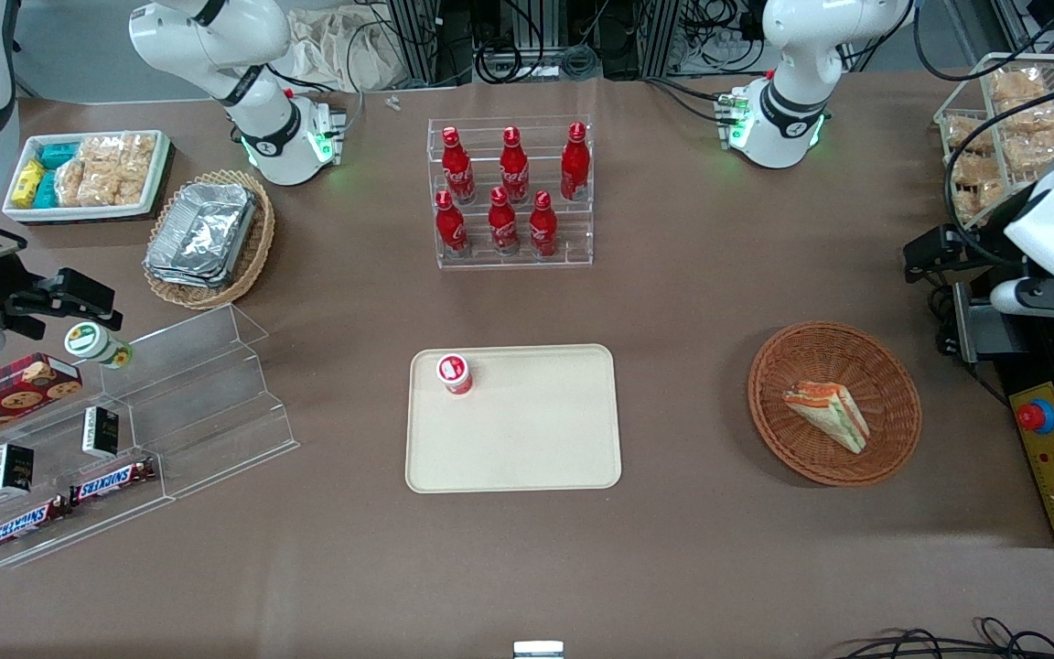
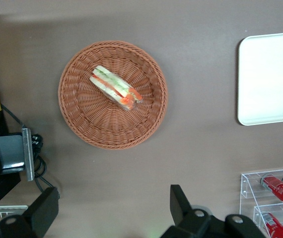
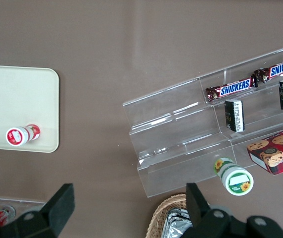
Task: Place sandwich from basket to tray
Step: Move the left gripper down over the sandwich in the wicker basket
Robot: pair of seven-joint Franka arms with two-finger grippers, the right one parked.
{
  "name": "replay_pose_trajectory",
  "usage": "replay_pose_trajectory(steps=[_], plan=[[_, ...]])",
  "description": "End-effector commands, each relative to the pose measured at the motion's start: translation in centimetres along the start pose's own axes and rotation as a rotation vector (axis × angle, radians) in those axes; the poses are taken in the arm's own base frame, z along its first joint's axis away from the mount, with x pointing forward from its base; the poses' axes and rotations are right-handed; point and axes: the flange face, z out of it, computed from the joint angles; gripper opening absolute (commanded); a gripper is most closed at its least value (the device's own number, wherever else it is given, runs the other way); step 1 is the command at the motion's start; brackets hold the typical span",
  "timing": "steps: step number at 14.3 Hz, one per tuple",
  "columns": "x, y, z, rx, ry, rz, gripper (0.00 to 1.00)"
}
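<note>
In the basket (image 1: 834, 403) the sandwich (image 1: 826, 415) lies diagonally; the end effector (image 2: 112, 213) hangs open above.

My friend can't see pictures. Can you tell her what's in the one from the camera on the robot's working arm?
A wrapped triangle sandwich lies in a round brown wicker basket on a brown table. The robot's gripper hangs open above the table beside the basket, not touching it. A corner of a cream tray and some red bottles in a clear rack also show.

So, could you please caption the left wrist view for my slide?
Open claw above the table, sandwich lying in the basket, tray alongside.
</note>
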Motion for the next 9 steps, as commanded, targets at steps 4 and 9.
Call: replay_pose_trajectory(steps=[4, 9], plan=[[0.2, -0.7, -0.5, -0.008, -0.011, -0.008, 1.0], [1.2, -0.8, 6.4, 0.01, 0.061, -0.264, 1.0]])
